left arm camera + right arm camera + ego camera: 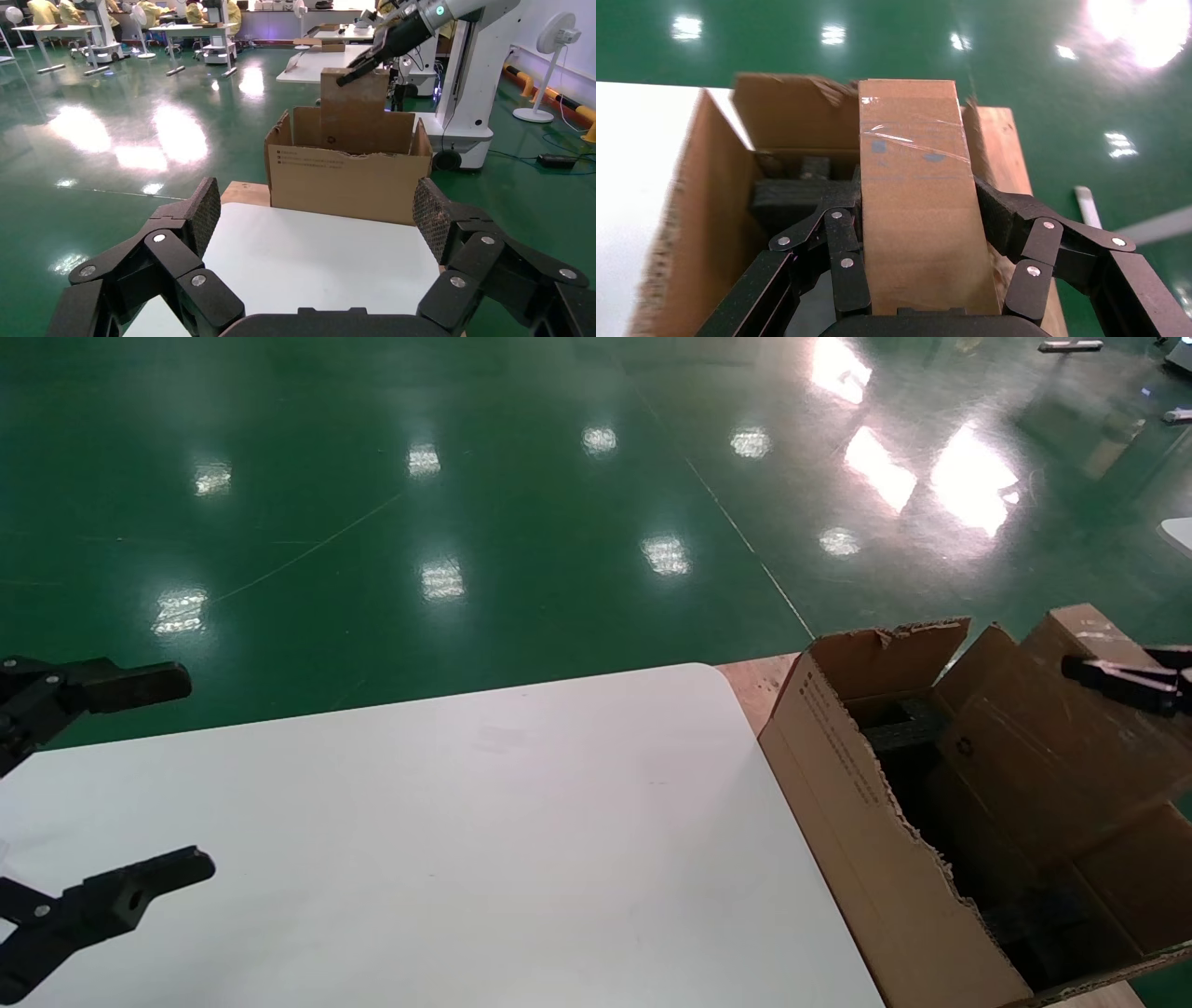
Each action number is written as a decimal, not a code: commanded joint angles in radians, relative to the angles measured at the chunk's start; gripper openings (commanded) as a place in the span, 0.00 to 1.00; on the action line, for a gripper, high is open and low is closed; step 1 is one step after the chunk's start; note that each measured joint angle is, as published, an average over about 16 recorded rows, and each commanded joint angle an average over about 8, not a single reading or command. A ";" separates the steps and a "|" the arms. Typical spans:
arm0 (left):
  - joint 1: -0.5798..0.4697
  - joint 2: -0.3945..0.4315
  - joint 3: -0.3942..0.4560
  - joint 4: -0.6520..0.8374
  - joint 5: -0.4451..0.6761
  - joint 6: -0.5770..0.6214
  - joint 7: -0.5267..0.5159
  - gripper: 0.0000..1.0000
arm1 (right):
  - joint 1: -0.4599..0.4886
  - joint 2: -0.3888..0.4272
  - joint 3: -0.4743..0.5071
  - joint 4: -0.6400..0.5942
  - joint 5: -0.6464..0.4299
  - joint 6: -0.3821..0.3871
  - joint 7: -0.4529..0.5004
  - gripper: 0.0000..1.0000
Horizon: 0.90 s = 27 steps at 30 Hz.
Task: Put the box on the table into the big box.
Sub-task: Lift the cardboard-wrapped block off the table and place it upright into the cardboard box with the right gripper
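Green glossy floor (484,505) with lamp glare surrounds the work area; nearest the robot lies the white table (447,840), its top bare where visible. Left gripper (140,784) hangs over the table's near left edge, fingers spread wide apart, nothing between them; left wrist view shows the mesh pads (205,214) open toward the carton. Off the table's right edge, touching or just beside it, stands the big box (838,803), flaps ragged, black print on the side facing the table, dark foam (908,724) inside. It rests on a wooden board (759,682) that shows beyond the table corner. Right gripper (1131,677) is over the big box's far right part, at the frame edge in head view. Right wrist view: fingers (842,246) clamped on both sides of the box (919,210), clear tape across its face. The box is held partly lowered into the big box, upright in the left wrist view, its lower end well below the rim; contact with the foam cannot be told. Farther off: other tables, robot stands, a white fan (555,42).
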 commanded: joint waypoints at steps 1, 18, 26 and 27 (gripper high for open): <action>0.000 0.000 0.000 0.000 0.000 0.000 0.000 1.00 | -0.014 0.010 -0.049 0.019 0.041 0.065 -0.013 0.00; 0.000 0.000 0.000 0.000 0.000 0.000 0.000 1.00 | 0.054 0.002 -0.285 0.073 0.296 0.273 -0.218 0.00; 0.000 0.000 0.000 0.000 0.000 0.000 0.000 1.00 | 0.091 -0.032 -0.343 -0.003 0.399 0.236 -0.322 0.00; 0.000 0.000 0.000 0.000 0.000 0.000 0.000 1.00 | 0.094 -0.036 -0.349 -0.014 0.413 0.229 -0.336 0.00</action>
